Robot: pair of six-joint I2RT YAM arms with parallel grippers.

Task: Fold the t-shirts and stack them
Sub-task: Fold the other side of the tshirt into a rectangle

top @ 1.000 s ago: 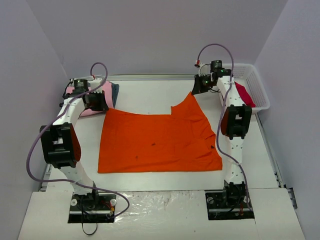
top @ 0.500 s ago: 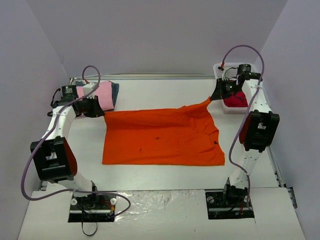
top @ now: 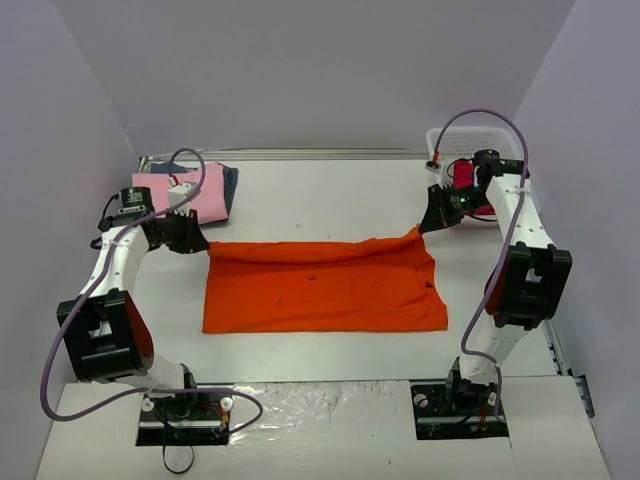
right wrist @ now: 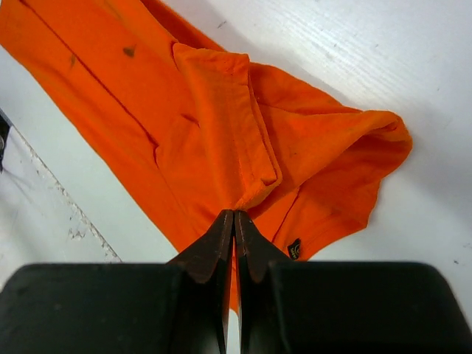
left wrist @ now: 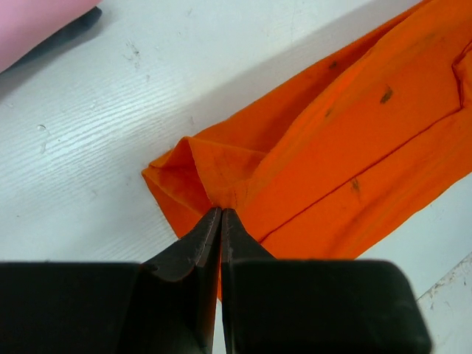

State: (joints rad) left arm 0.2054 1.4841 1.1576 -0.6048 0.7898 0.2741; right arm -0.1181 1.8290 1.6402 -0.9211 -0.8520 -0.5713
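A pink t-shirt (top: 208, 192) lies at the far-left corner of the table (top: 330, 195). The left gripper (top: 200, 243) pinches the far-left corner of the orange t-shirt (top: 320, 290), which spans mid-table. The right gripper (top: 426, 224) is clamped on its far-right corner.

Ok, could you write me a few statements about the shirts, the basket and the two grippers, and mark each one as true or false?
1. The left gripper is shut on a corner of the orange shirt. True.
2. The right gripper is open and holds nothing. False: it is shut on the orange shirt's far right corner.
3. The orange shirt lies in the basket. False: it lies spread on the table; the basket holds a red shirt.
4. A pink shirt lies at the far left of the table. True.
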